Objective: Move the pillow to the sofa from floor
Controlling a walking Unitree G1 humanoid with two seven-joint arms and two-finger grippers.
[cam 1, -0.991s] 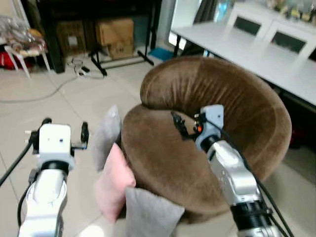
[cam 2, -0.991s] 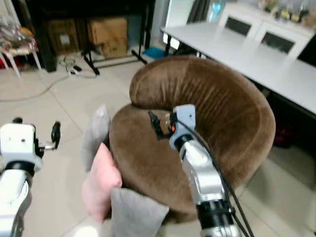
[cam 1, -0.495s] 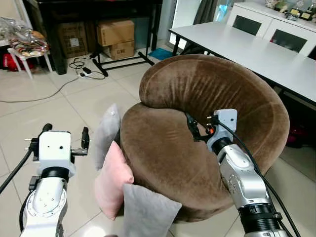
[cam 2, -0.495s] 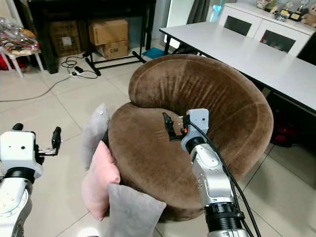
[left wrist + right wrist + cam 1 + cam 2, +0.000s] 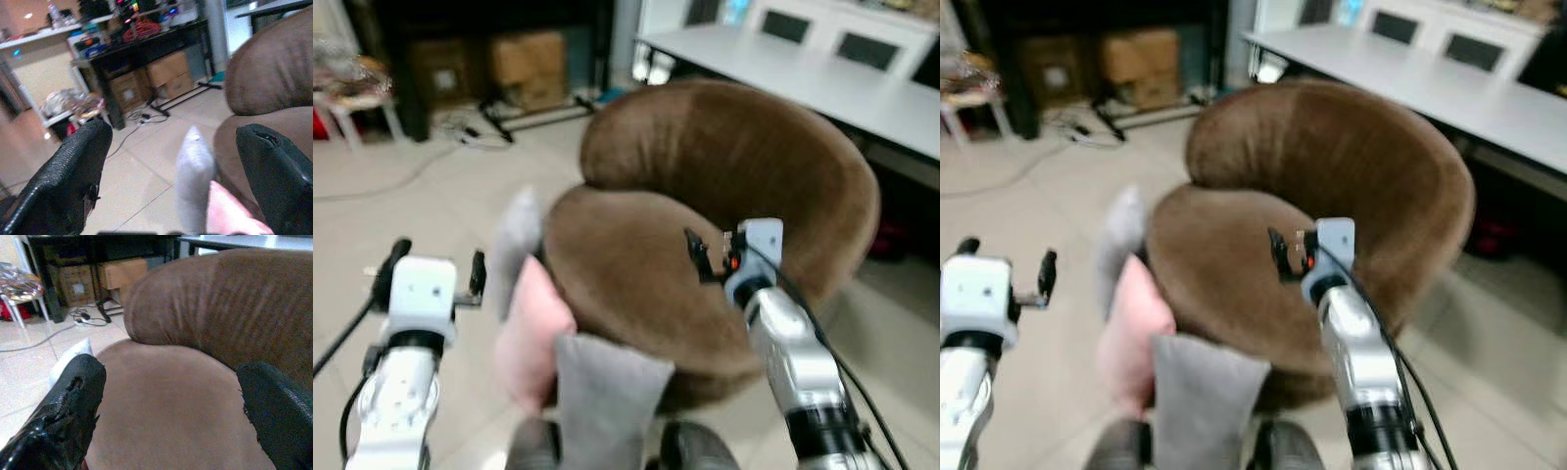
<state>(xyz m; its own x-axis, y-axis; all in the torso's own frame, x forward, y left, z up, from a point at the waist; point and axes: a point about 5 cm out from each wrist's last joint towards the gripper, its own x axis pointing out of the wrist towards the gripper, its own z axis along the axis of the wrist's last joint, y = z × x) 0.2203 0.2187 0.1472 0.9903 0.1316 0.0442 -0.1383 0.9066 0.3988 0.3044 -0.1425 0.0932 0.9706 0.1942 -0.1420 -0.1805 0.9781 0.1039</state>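
Now the view has tipped down and blurred, so both open, empty hands, left hand point(image 5: 431, 274) and right hand point(image 5: 705, 257), look nearer the pink pillow point(image 5: 530, 333) leaning on the floor against the sofa point(image 5: 705, 186), unlifted.

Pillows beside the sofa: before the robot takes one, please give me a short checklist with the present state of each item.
1. Left hand open: ok, its fingers stand wide apart.
2. Right hand open: ok, nothing between its fingers.
3. Pillows off the sofa: ok, the pink pillow and two grey pillows lean against its side on the floor.
4. Sofa seat free for a pillow: ok, nothing lies on it.
5. Left hand lined up on a pillow: not ok, it hangs above the floor beside them.
6. View sharp enough to aim: not ok, both eye views are blurred.
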